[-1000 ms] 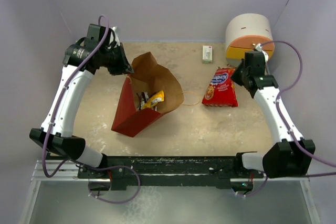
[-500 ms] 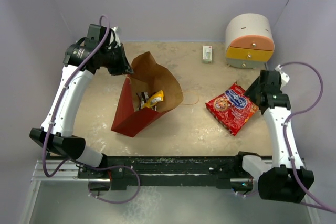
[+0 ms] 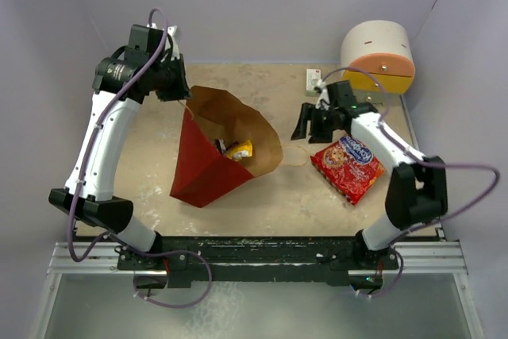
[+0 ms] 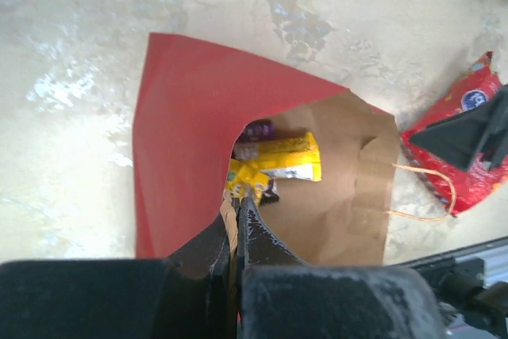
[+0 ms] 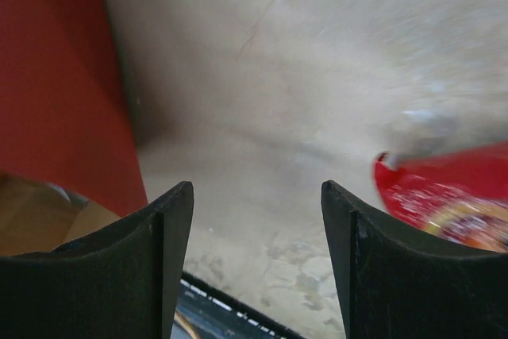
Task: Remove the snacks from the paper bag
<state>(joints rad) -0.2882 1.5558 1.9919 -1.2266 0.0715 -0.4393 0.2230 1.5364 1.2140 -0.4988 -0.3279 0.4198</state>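
Hovering with fingers spread just right of the paper bag, the right end effector faces left toward its open mouth, where the candy bars lie deep in the brown interior; the left is plainly the arm nearer the bag. The left end effector clamps the bag's string handle at upper left, propping it open. The crisp packet lies on the worktop at lower right, and only a thin string handle loops between.

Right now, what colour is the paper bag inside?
Paper bag interior is plain brown; best seen from left wrist.

Left jaws pinched (arm raised), right jaws apart
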